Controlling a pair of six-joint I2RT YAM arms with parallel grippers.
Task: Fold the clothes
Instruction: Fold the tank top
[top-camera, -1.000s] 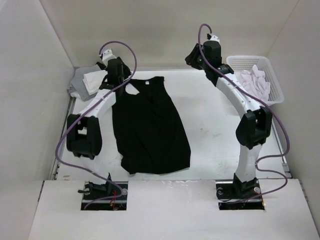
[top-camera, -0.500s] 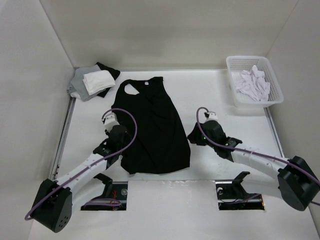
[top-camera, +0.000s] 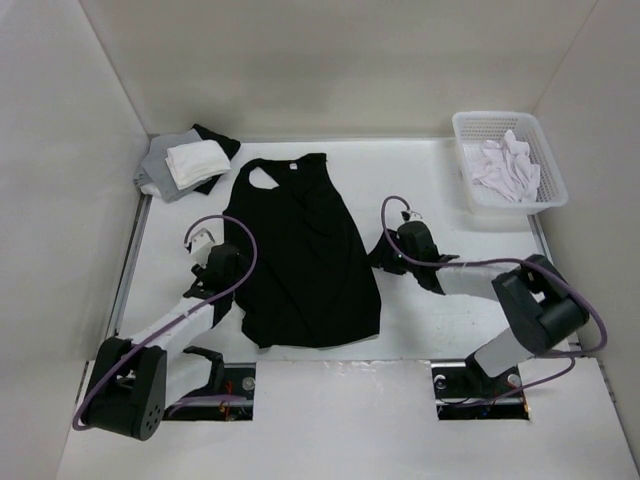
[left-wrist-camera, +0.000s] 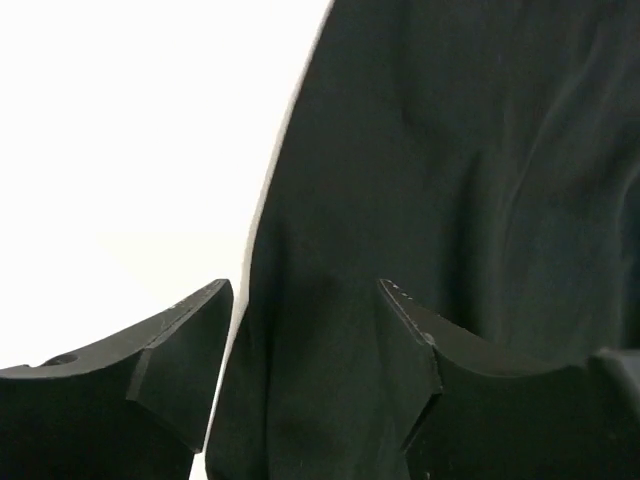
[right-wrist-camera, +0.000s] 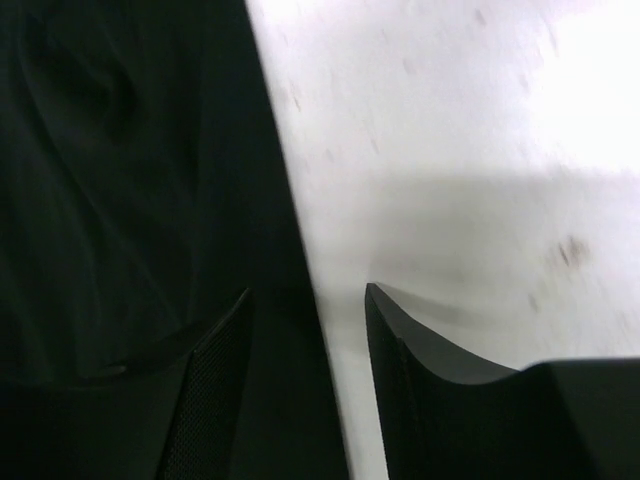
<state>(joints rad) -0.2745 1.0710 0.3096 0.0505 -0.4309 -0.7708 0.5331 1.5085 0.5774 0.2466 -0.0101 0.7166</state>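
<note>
Plain black tank top (top-camera: 300, 250) lies flat in middle of desk (top-camera: 440, 200), neck toward far side. Left hand (left-wrist-camera: 305, 300) sits low at its left edge, spread apart astride fabric. Right hand (right-wrist-camera: 308, 298) likewise apart at right edge. Best move, likely: pinch both layers at matching heights, lift evenly, avoid bunching.

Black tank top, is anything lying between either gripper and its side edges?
Nothing visible does. The left gripper, jaws open, straddles the black tank top's left edge. The right gripper, also open, straddles its right edge. Only the white table shows beside them.
</note>
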